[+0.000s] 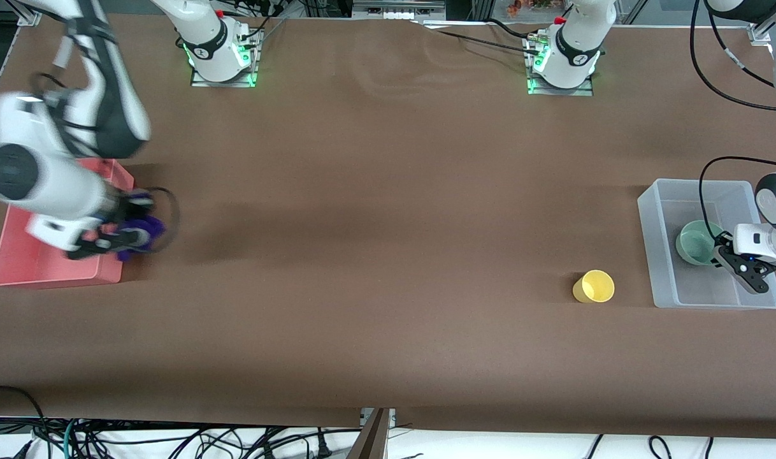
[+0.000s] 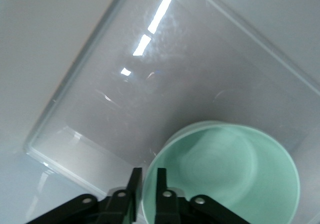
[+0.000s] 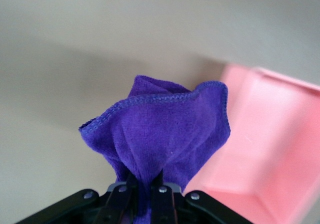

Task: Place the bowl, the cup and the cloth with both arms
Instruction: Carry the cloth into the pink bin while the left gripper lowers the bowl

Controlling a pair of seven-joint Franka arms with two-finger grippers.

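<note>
My left gripper (image 1: 722,252) is shut on the rim of the mint-green bowl (image 1: 697,242) inside the clear plastic bin (image 1: 655,255). In the left wrist view one finger is inside the bowl (image 2: 225,179) and the other outside, with the gripper (image 2: 147,189) pinching its rim. My right gripper (image 1: 130,245) is shut on the purple cloth (image 1: 144,228) over the edge of the pink tray (image 1: 18,268). In the right wrist view the cloth (image 3: 160,129) bunches up from the gripper (image 3: 147,194). The yellow cup (image 1: 594,286) sits on the table beside the bin.
The pink tray (image 3: 270,134) is at the right arm's end of the table and the clear bin (image 2: 75,108) at the left arm's end. Brown table surface lies between them. Cables hang off the table's edge nearest the front camera.
</note>
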